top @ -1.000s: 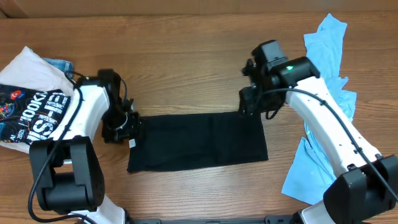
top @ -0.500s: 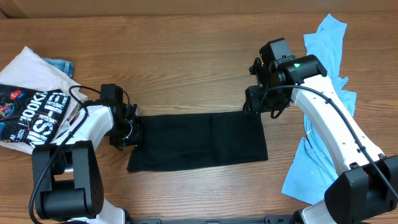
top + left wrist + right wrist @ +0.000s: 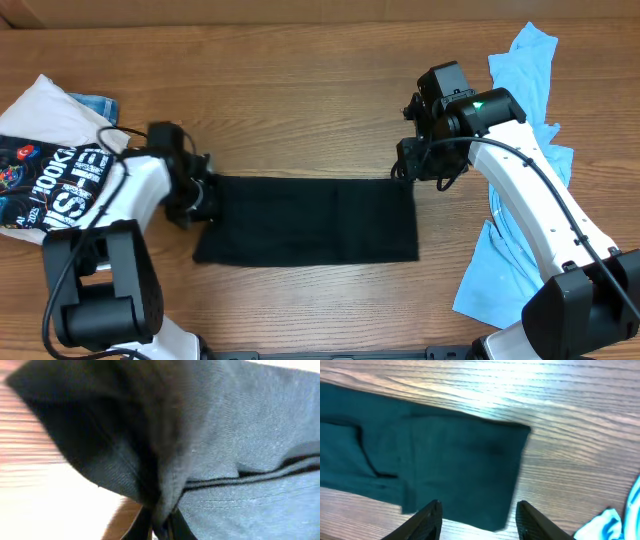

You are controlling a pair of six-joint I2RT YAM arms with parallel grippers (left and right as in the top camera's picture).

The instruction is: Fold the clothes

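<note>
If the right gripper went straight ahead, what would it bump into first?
Probably the black T-shirt: its folded end lies straight ahead of the open right gripper, though depth is hard to judge.

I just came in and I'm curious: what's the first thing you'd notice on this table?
A black T-shirt folded into a long strip lies in the middle, its left end pinched in the left end effector. The right end effector hangs open by the strip's right end. A crumpled light-blue T-shirt sits at the right edge, and a white printed shirt at the left.
</note>
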